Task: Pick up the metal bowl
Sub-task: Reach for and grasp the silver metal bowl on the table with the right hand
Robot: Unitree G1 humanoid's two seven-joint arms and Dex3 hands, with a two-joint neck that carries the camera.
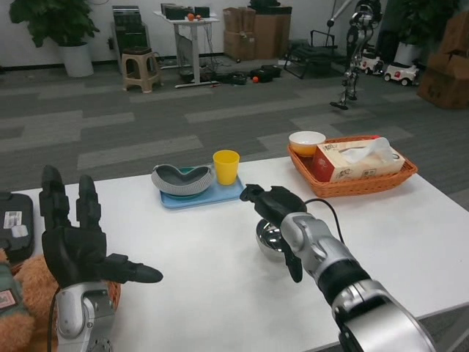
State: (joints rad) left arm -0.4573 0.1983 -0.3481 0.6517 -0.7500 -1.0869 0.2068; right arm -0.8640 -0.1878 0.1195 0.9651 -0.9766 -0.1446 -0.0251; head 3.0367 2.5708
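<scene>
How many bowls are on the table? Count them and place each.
4: the metal bowl under the right hand, a grey bowl and a teal bowl under it on the blue tray, a white bowl in the basket. The teal one is partly hidden.

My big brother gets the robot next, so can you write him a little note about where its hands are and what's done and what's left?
Left hand: raised at the table's near left, fingers spread, holding nothing.
Right hand: over the metal bowl, fingers around its rim; whether it grips yet is unclear.
The bowl sits on the white table, in front of the blue tray.
Done: the reach. Left: close firmly on the bowl and lift it.
</scene>
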